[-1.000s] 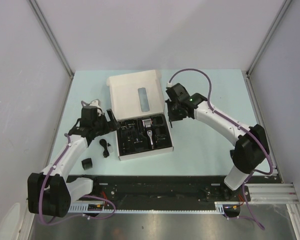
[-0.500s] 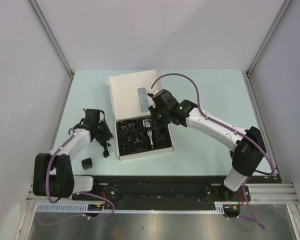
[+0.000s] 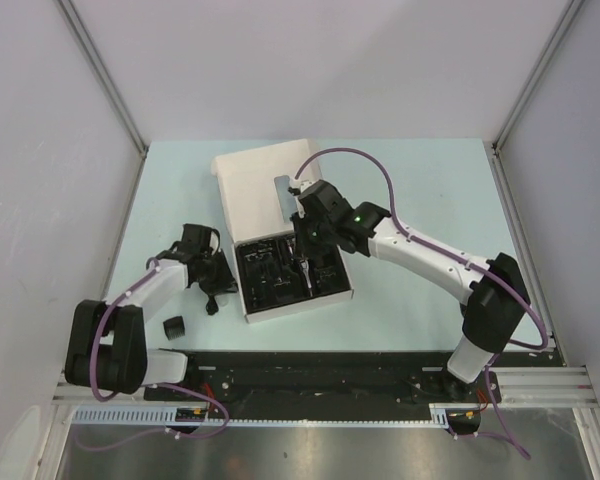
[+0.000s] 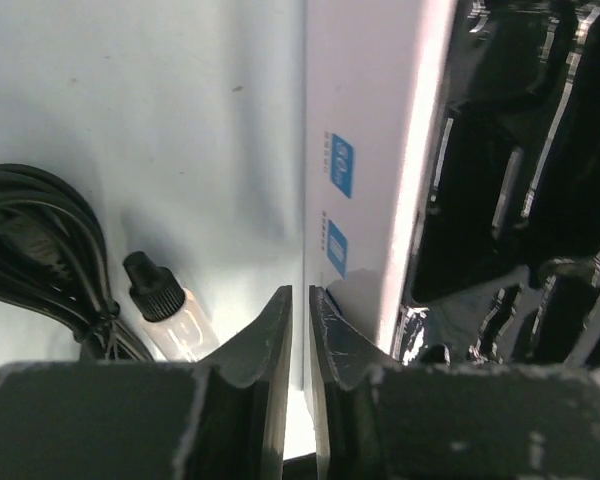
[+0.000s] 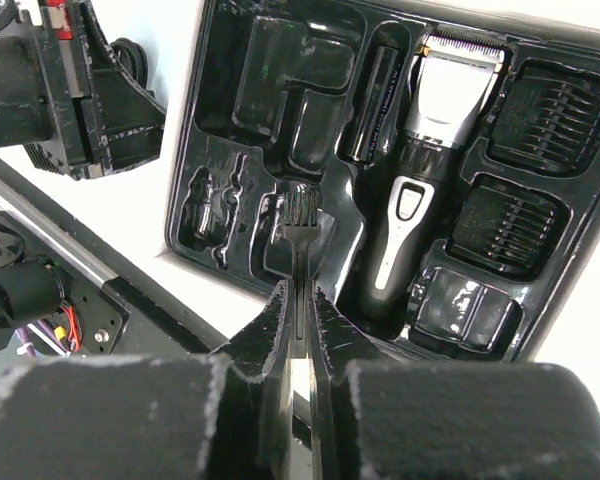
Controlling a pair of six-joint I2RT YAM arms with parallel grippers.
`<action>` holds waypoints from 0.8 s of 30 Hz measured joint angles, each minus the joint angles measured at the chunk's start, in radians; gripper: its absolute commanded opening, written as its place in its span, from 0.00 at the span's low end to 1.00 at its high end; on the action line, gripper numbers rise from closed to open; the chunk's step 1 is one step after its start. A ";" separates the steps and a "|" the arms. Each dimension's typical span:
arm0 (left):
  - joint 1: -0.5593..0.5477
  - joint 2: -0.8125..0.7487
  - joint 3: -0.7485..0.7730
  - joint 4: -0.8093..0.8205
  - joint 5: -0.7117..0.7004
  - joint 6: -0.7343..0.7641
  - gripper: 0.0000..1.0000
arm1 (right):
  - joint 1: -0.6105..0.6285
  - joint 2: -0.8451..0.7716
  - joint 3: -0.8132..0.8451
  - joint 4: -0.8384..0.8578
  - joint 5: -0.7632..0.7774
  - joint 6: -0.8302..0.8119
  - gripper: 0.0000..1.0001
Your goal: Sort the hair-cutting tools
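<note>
The white box (image 3: 255, 180) holds a black tray (image 5: 230, 60). In it lie the black-and-silver clipper (image 5: 430, 150) and black comb guards (image 5: 550, 120). My right gripper (image 5: 300, 295) hangs over the tray (image 3: 270, 285), shut on the thin black brush (image 5: 300, 225), bristles pointing at a recess. My left gripper (image 4: 300, 300) sits low beside the box's left wall (image 4: 365, 200), its jaws shut to a thin slit with nothing seen between them. The coiled black cable (image 4: 40, 260) and a small clear bottle (image 4: 165, 305) lie just left of it. A loose comb guard (image 3: 173, 327) rests on the table.
The box lid (image 3: 265, 170) lies open toward the back. A black rail (image 3: 310, 375) runs along the table's near edge. Grey walls enclose the light table (image 3: 430, 190) on three sides.
My left gripper came down beside the box's left wall and its jaws closed. My right gripper carried the brush left over the tray. The box shifted slightly.
</note>
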 measured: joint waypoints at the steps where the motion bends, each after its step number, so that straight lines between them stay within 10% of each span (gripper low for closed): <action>1: -0.004 -0.013 0.000 -0.002 0.009 0.000 0.15 | 0.000 0.003 0.001 0.001 0.000 0.002 0.04; 24: -0.160 -0.087 0.069 -0.023 0.027 0.140 0.29 | 0.069 0.142 0.058 -0.117 -0.007 -0.001 0.04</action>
